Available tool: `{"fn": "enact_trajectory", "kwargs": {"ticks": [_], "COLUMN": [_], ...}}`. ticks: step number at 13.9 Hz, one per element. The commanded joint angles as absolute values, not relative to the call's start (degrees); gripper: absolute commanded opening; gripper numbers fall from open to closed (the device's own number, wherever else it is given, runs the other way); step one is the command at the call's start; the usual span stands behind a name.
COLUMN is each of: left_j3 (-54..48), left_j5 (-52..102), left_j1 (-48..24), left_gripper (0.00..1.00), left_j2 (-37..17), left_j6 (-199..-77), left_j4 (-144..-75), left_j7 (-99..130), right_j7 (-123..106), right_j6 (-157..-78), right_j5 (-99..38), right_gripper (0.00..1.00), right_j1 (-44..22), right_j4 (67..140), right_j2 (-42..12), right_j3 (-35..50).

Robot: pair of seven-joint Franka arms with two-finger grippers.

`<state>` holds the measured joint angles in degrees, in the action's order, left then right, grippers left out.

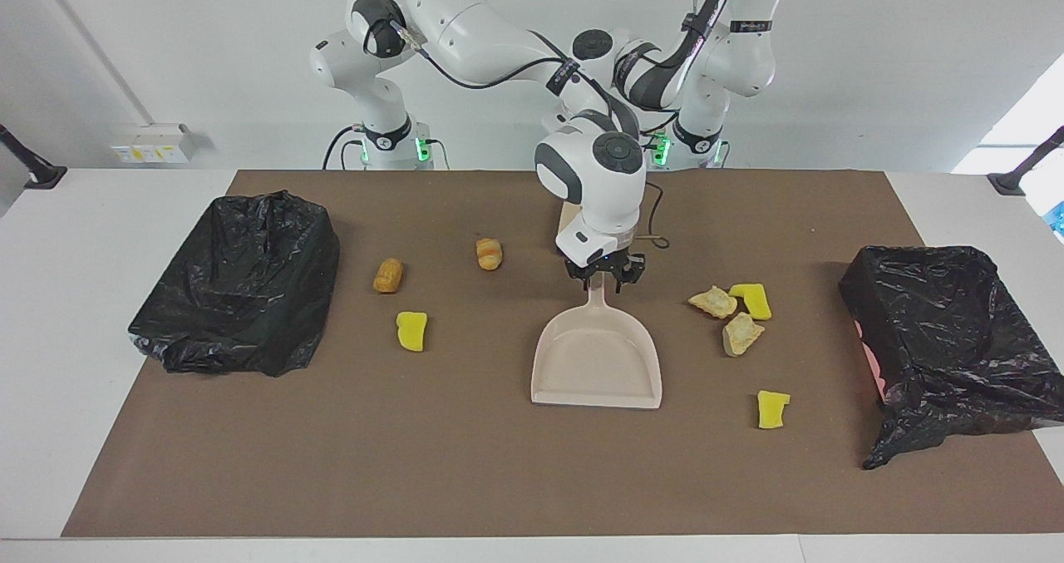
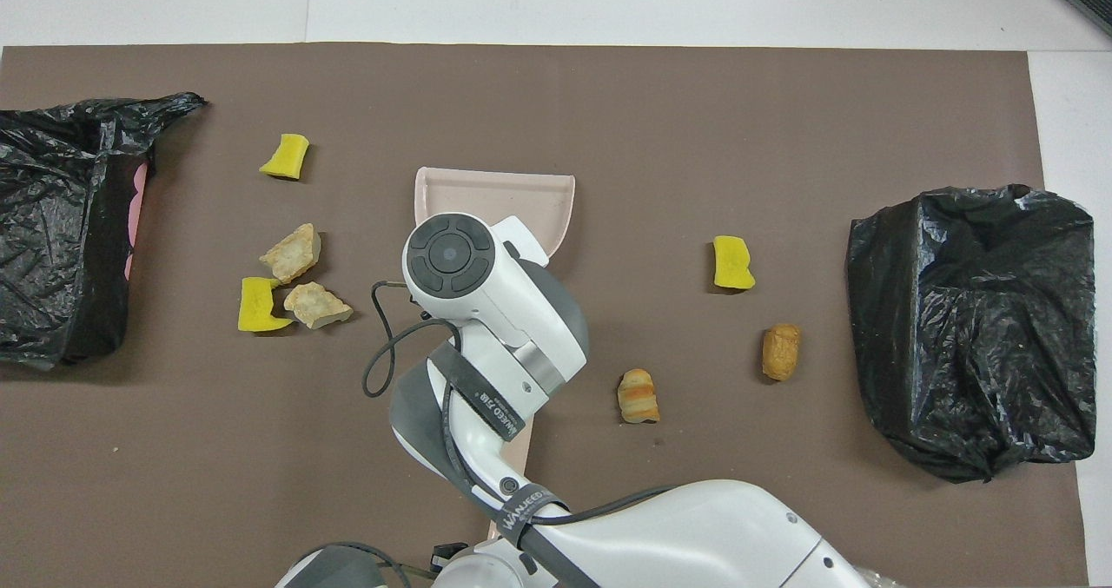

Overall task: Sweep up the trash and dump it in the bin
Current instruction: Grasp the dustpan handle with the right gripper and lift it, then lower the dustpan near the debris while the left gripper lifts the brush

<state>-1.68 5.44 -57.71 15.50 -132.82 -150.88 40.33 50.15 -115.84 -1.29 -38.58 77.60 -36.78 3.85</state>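
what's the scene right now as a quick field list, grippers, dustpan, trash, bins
right gripper: down at the dustpan's handle, mid table
left gripper: shut, at the robots' edge by the end of a long beige handle; hold unclear
dustpan: flat on the mat, nothing in it
trash: seven scraps on the mat, three toward the right arm's end, four toward the left arm's
bins: two with black bags, one at each end
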Motion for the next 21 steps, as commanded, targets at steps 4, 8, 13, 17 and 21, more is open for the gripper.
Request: {"fn": "enact_trajectory", "kwargs": {"ticks": [4,8,13,17,21], "left_j3": [-1.49,-1.49,-1.41,-1.32,-1.32], "left_j5": [5.63,4.84,2.64,2.46,2.46], "left_j1": [-56.69,-53.99,-44.41,-35.18,-27.70], "left_gripper": [0.00,0.00,0.00,0.00,0.00], "left_j2": [14.94,14.94,15.03,15.64,15.82], "left_j6": [-131.84,-126.42,-124.28,-123.75,-123.05], "left_j4": [-150.56,-147.50,-144.23,-143.88,-142.82], "left_j7": [39.99,39.73,34.40,23.94,9.36], "right_j7": [48.78,44.50,20.10,-1.97,-20.86], "right_j6": [-116.72,-115.58,-115.23,-113.56,-109.52], "right_j5": [-2.81,-2.02,-1.93,-1.49,0.95], "right_gripper": [0.00,0.00,0.00,0.00,0.00], "right_j1": [-37.27,-34.63,-33.84,-30.51,-27.25], "right_j4": [79.10,79.89,86.47,86.92,86.84], "right_j2": [-35.42,-31.47,-26.29,-25.84,-26.10], "right_j3": [4.49,4.39,4.39,4.39,4.39]}}
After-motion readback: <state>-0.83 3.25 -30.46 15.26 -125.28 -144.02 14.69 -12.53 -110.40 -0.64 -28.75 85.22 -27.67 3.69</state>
